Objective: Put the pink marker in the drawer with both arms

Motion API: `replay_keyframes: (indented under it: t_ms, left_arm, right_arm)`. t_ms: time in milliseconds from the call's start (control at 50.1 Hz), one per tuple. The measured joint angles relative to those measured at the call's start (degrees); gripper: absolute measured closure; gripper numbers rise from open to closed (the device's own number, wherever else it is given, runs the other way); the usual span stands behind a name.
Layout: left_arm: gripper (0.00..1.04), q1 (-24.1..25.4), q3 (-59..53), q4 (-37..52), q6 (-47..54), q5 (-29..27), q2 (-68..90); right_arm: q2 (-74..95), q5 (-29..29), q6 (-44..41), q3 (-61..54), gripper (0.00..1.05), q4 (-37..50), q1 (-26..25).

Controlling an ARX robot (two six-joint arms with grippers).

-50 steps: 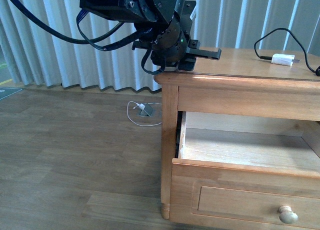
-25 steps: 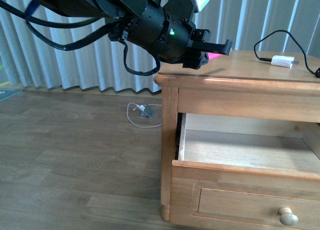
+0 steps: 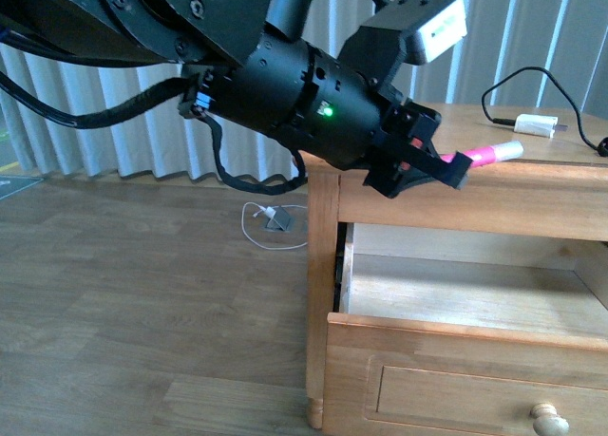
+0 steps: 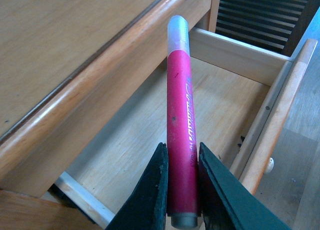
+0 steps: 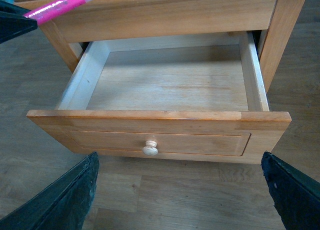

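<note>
Here, the left gripper (image 3: 460, 167) was clamped on the pink marker (image 3: 490, 155), its two black fingers (image 4: 156, 187) pressed on either side of the barrel close to its grey butt end. The rest of the marker stuck out past the fingertips, with the pale cap farthest from the gripper. We saw it held in the air just in front of the front edge of the cabinet top (image 3: 475, 123), near that top's left front corner. In the left wrist view the marker (image 4: 179, 125) lay over the inside of the drawer (image 4: 150, 140) and ran at a clear slant to the cabinet's front edge, touching neither.

The drawer (image 3: 446, 330) stood pulled well out of the cabinet. Inside we saw only its pale wooden bottom and side walls (image 5: 165, 77). Its panelled front (image 5: 160, 142) carried one round pale knob (image 5: 150, 148) at the middle.

The right gripper (image 5: 178, 162) was spread wide, its dark fingers (image 5: 75, 195) showing at both sides of its own view, out in front of the drawer front and apart from the knob. That same view caught the marker (image 5: 60, 7) above the drawer's back left corner.

Near the back right of the cabinet top lay a white plug adapter (image 3: 537, 124) with a black cable (image 3: 503, 78) looping up from it. A wood-patterned floor (image 3: 142, 293) spread to the cabinet's left.
</note>
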Motion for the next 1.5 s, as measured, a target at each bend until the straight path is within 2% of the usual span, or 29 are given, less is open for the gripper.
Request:
replay_keyframes:
  t_ms: [199, 678, 818, 917, 1017, 1197, 1296, 1496]
  left_arm:
    - [0.90, -1.7, 0.0, 1.2, -0.8, -0.3, 3.5]
    - [0.90, -1.8, 0.0, 2.1, -1.2, -4.8, 9.9]
    - [0.70, -2.0, -0.6, 3.0, -0.8, -4.9, 9.9]
    - [0.55, -2.1, -1.0, 4.4, -0.8, -6.9, 9.9]
    - [0.35, -2.0, -1.4, 5.6, -1.7, -13.6, 9.3]
    - [0.06, -0.6, -5.7, 8.3, -5.7, -22.3, 3.8]
    - [0.07, 0.7, -9.4, 10.7, -7.7, -25.2, -0.8]
    - [0.06, 3.4, -21.0, 15.7, -10.4, -26.2, -14.0]
  right_arm:
    - [0.0, 0.0, 0.0, 0.0, 0.08, 0.0, 0.0]
    - [0.0, 0.0, 0.0, 0.0, 0.08, 0.0, 0.0]
    - [0.0, 0.0, 0.0, 0.0, 0.08, 0.0, 0.0]
    - [0.0, 0.0, 0.0, 0.0, 0.08, 0.0, 0.0]
    - [0.0, 0.0, 0.0, 0.0, 0.08, 0.0, 0.0]
    - [0.0, 0.0, 0.0, 0.0, 0.08, 0.0, 0.0]
    - [0.0, 0.0, 0.0, 0.0, 0.08, 0.0, 0.0]
    - [0.0, 0.0, 0.0, 0.0, 0.08, 0.0, 0.0]
